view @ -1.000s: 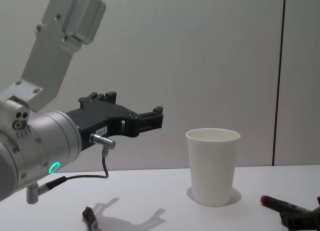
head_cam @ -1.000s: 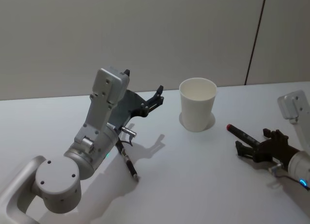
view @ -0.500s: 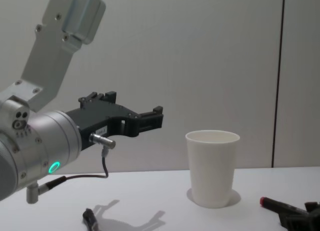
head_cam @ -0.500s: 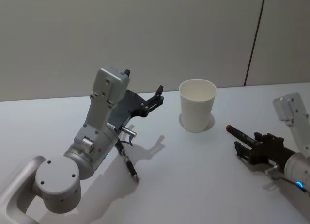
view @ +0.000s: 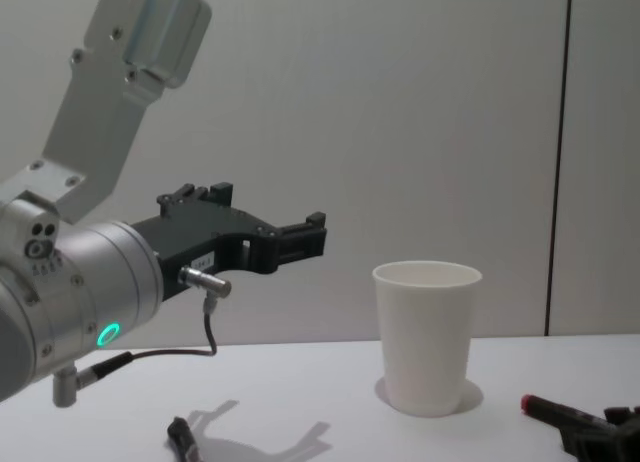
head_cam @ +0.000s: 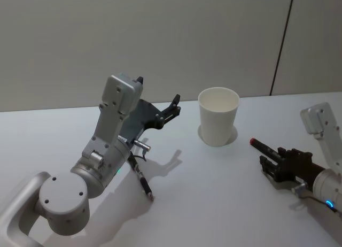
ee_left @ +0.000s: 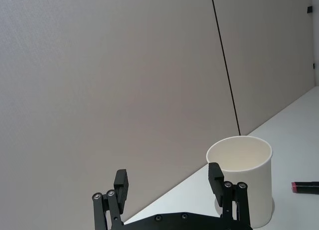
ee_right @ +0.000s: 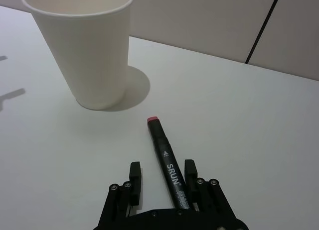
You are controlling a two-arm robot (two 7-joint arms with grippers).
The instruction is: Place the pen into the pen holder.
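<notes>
My right gripper (ee_right: 162,171) is low over the white table (head_cam: 214,204), on the right side of it, and its two fingers (ee_right: 190,171) are spread apart. The pen (ee_right: 164,153) lies flat on the table in the gap between them. It is a black marker with white lettering on the barrel and a red cap end (ee_right: 152,120). It sits closer to one finger than the other, just beside it or touching it; I cannot tell which. The gap is wider than the barrel, so nothing is pinched. The red end sticks out past my fingertips and points toward the pen holder (head_cam: 218,118).

The pen holder is a plain white paper cup with a rolled rim. It stands upright near the far edge of the table, in front of the grey wall (head_cam: 160,38), and the part of its inside I can see is bare. It is apart from the pen, with bare table between the red end and the cup's base.

My left gripper (ee_left: 168,179) hangs in the air on the left, well above the table, and points across toward the cup. Its fingers are spread wide with nothing between them. In my left wrist view the cup stands beyond one fingertip.

On the table beside my left arm lies a thin dark thing (head_cam: 142,182) — I cannot tell what it is.
</notes>
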